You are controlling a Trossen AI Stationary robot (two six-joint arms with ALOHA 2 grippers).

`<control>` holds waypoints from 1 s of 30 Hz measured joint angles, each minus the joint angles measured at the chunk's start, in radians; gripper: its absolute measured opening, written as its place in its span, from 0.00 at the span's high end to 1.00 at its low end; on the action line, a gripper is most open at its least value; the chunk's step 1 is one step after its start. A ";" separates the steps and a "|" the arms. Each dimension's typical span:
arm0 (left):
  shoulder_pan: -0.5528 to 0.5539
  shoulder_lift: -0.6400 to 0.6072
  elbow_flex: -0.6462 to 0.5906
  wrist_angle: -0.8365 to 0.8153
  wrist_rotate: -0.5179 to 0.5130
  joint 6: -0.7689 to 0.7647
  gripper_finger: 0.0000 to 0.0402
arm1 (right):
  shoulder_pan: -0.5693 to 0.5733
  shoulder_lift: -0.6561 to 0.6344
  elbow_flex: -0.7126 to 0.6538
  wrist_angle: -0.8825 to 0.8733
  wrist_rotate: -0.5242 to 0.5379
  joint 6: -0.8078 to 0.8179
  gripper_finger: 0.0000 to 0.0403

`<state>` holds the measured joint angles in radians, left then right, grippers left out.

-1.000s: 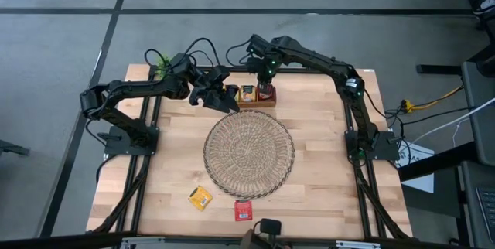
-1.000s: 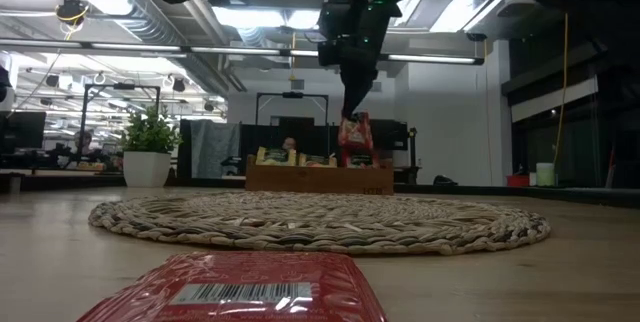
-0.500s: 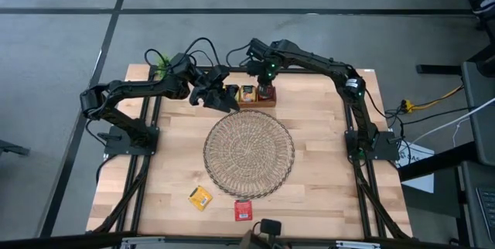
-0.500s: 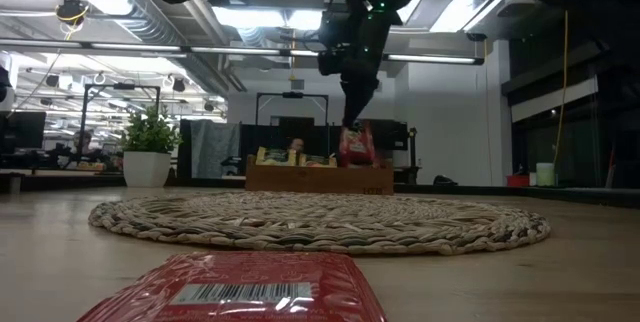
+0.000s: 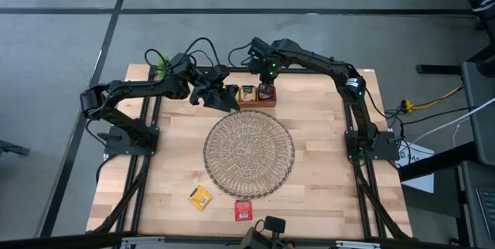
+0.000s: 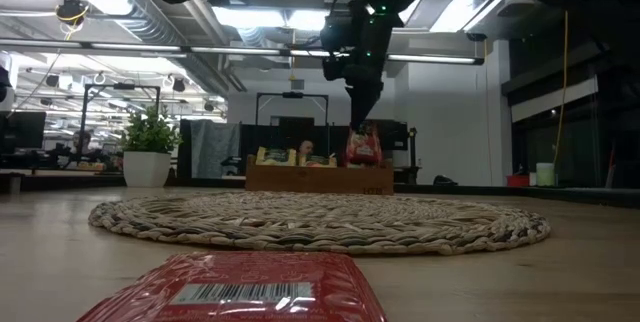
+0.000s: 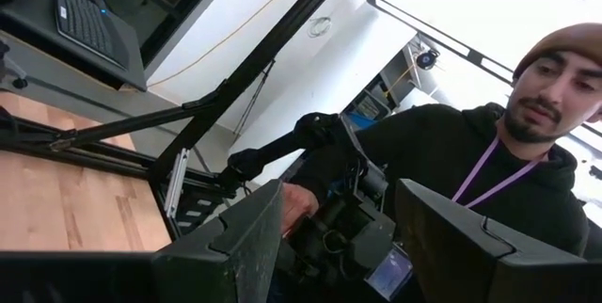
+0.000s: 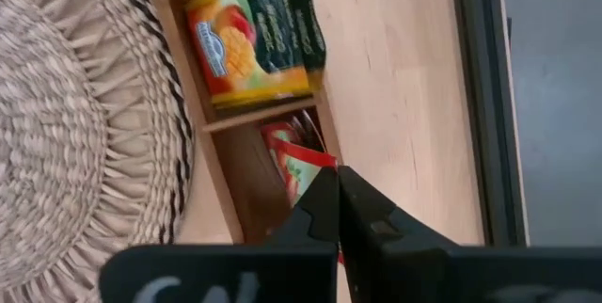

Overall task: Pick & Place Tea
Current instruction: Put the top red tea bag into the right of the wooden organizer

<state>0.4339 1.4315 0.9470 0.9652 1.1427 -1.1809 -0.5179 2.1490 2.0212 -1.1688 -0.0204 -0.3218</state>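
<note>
A low wooden box (image 5: 257,97) stands at the table's far middle, with orange and yellow tea sachets (image 8: 249,49) in one compartment. My right gripper (image 5: 267,85) hangs over the box's right end compartment, shut on a red tea sachet (image 6: 362,148). My left gripper (image 5: 226,94) is held up just left of the box, open, with nothing between its fingers (image 7: 246,237). A yellow sachet (image 5: 200,197) and a red one (image 5: 243,210) lie flat on the table near its front edge. The round wicker mat (image 5: 249,154) lies in the middle. My right gripper pinches the red sachet's upper edge (image 8: 315,159) between its two fingers. The fingers come from above, pointing steeply down. The sachet hangs upright below them, its lower part down inside the box's right end compartment (image 8: 263,176); whether it touches the bottom I cannot tell.
A small potted plant (image 6: 148,147) stands at the table's far left corner. A person (image 7: 489,152) is beyond the far edge. Bare wood lies left and right of the mat.
My right gripper has sunk a little over the box with the red sachet, tipping slightly. The sachet now hangs lower, with more of it behind the box's wall.
</note>
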 joint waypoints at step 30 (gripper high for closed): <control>0.000 0.000 0.000 0.000 -0.018 -0.003 0.50 | 0.000 0.000 0.000 0.016 -0.008 0.025 0.88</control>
<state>0.4339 1.4315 0.9470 0.9649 1.1250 -1.1835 -0.5179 2.1490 2.0212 -1.1530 -0.0288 -0.2973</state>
